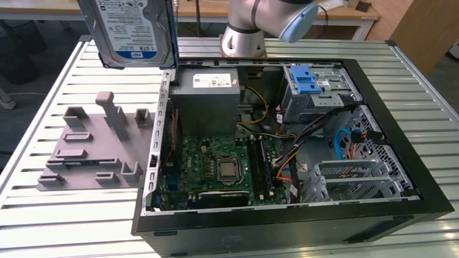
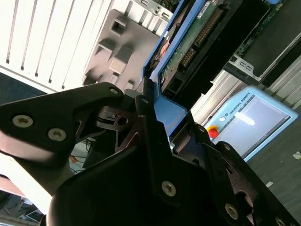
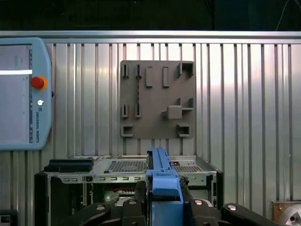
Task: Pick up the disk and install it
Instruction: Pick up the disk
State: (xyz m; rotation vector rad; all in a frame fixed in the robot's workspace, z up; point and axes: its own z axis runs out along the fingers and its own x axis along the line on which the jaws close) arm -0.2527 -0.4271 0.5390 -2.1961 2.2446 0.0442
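holding the disk (image 1: 133, 29) upright and high, over the edge where the grey fixture plate (image 1: 86, 150) meets the open computer case (image 1: 272, 226) on the slatted tabletop (image 1: 64, 215).
the fingers (image 2: 146, 101) are closed narrow on the disk, its blue side rail clamped between them in both wrist views. gripped by the edge and raised, it probably clears the case wall; it hangs well apart from the blue-latched drive cage (image 1: 312, 80).

Disk (image 1: 133, 29): bare silver metal, glossy paper label, blue plastic rails. Tabletop (image 1: 57, 220): ribbed satin metal. Fixture plate (image 1: 86, 156): matt grey plastic. Claw (image 3: 163, 192): matt black.
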